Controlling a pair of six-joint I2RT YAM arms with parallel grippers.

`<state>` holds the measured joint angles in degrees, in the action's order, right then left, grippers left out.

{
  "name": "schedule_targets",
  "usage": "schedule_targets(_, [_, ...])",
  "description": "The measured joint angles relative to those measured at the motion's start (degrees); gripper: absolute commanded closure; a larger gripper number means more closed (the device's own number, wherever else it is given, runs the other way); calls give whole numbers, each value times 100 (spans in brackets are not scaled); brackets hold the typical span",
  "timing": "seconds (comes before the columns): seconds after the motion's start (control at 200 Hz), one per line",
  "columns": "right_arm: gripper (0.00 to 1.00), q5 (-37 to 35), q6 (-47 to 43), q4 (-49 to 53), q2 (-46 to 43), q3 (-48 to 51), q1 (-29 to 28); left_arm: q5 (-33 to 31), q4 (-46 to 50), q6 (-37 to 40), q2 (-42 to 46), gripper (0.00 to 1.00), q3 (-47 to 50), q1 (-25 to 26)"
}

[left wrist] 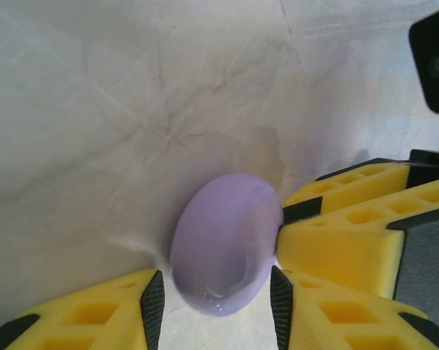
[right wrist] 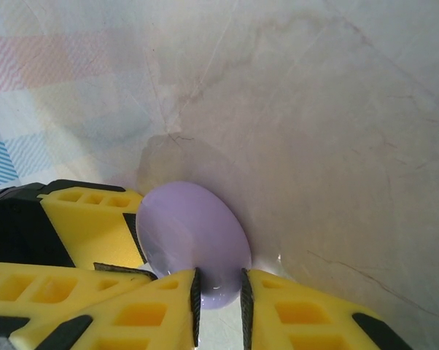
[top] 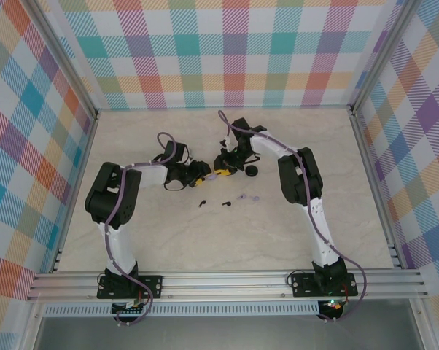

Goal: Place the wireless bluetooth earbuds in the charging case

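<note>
- My right pincer [right wrist: 219,288] is clenched on the rim of the lilac case [right wrist: 194,230].
- My left pincer [left wrist: 216,292] straddles that case; whether its pads press it, I cannot tell.
- Black earbuds [top: 203,203] and lilac earbuds [top: 242,197] lie loose on the table [top: 132,240], near both pincers.

Down on the pale marbled table [top: 132,240] now. Lying mid-table, left to right: first black earbud [top: 202,203], second black earbud [top: 224,203], then first lilac earbud [top: 242,197], second lilac earbud [top: 254,197], close together. Just behind, round black case [top: 250,171]. Left of that, lilac case [left wrist: 223,248], propped on edge.
</note>
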<state>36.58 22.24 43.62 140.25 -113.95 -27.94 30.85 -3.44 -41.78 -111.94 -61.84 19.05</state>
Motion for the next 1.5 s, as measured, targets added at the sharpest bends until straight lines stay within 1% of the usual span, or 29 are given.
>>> schedule_targets(0.28, [76,0,-4,4,0,0,4,107,28,-48,-175,56,-221,-4])
schedule_targets(0.41, [76,7,-4,4,0,0,11,146,50,-46,-223,58,-286,-7])
schedule_targets(0.5, [76,13,-4,4,0,0,11,144,42,-44,-245,64,-293,-7])
schedule_targets(0.56, [76,13,-4,2,0,0,13,146,31,-46,-264,66,-293,-13])
schedule_targets(0.615, [76,7,-4,0,0,0,20,131,-42,-44,-286,71,-295,-17])
schedule_targets(0.675, [76,0,-2,-2,-2,0,48,127,-138,-35,-297,74,-295,-17])
schedule_targets(0.74, [75,0,-2,-17,-2,2,76,127,-221,-31,-297,82,-295,-15])
schedule_targets(0.825, [74,-33,2,-72,-55,74,98,122,-297,-42,-297,83,-293,-17])
schedule_targets(0.915, [69,-79,39,-138,-223,313,94,114,-382,-42,-284,83,-262,-4])
schedule_targets(1.07, [59,-122,138,-275,-896,955,105,-55,-411,-42,-4,84,-20,4])
schedule_targets(1.16, [54,-157,201,-439,-1508,1311,170,-125,-404,-39,308,83,109,0])
schedule_targets(1.22, [49,-164,225,-627,-1945,1576,256,-142,-422,-37,581,82,175,-2])
schedule_targets(1.275, [47,-186,243,-946,-2452,1932,361,-142,-448,-26,841,80,205,-2])
schedule_targets(1.325, [43,-210,249,-1309,-2916,2328,426,-133,-492,-4,1108,80,223,-2])
schedule_targets(1.385, [42,-225,212,-1808,-3504,2881,529,-127,-597,24,1408,81,243,-2])
schedule_targets(1.45, [39,-184,168,-2120,-3941,3241,588,-79,-728,59,1711,82,247,-2])
schedule_targets(1.5, [39,20,125,-2247,-4127,3307,638,-9,-846,70,1923,82,247,-2])
